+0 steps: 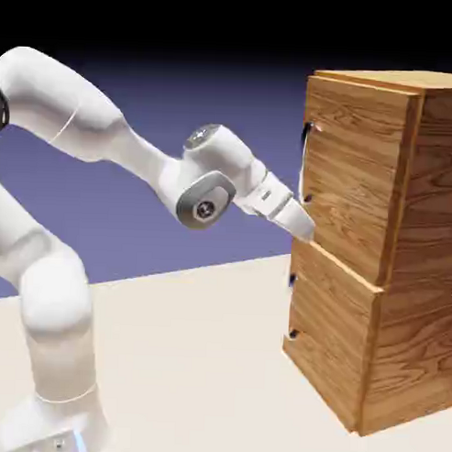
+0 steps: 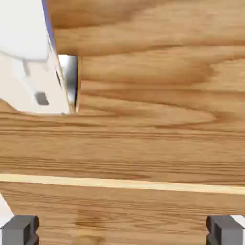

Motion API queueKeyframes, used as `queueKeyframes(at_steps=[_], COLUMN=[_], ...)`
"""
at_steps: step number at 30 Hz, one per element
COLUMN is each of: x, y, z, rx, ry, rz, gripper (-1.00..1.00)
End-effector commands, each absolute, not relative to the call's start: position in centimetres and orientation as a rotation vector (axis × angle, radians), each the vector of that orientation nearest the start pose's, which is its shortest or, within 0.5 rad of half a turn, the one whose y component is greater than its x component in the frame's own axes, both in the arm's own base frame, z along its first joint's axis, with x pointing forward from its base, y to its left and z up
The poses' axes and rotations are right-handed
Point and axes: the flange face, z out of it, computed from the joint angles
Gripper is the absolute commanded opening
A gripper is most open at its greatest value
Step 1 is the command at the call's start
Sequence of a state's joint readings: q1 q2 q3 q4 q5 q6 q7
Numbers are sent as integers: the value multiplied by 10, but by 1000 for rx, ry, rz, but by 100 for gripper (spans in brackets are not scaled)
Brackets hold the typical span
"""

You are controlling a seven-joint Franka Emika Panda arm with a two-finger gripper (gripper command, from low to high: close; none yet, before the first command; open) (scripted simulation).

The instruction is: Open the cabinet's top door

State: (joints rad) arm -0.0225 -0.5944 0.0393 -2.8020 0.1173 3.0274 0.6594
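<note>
The cabinet (image 1: 420, 347) of brown wood grain stands at the exterior view's right. Its top door (image 1: 355, 170) carries a thin pale vertical handle (image 1: 304, 159) on its left edge. My gripper (image 1: 307, 231) is at the door's lower left corner, just below the handle and close to the seam above the lower panel (image 1: 331, 343). In the hand view, wood grain (image 2: 153, 124) fills the picture, and a shiny bar, likely the handle (image 2: 69, 83), shows at the upper left. The gripper (image 2: 122, 232) is open, its fingertips (image 2: 20, 230) far apart at the bottom corners with nothing between them.
The pale table (image 1: 198, 357) runs from the arm's base to the cabinet's foot. A thin light strip (image 2: 124, 183) crosses the wood in the hand view. A white shape (image 2: 24, 52) fills that view's upper left corner.
</note>
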Motion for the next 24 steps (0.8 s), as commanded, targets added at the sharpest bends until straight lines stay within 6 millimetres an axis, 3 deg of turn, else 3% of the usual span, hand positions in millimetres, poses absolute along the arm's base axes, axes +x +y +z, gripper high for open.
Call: queueKeyframes(at_steps=[1, 13, 24], x=[386, 368, 348], y=[-4, -23, -23], z=[474, 514, 535], rx=[-2441, -2297, -2163], ry=[972, 1010, 994], rz=[-1071, -1173, -1285], gripper=[0, 0, 0])
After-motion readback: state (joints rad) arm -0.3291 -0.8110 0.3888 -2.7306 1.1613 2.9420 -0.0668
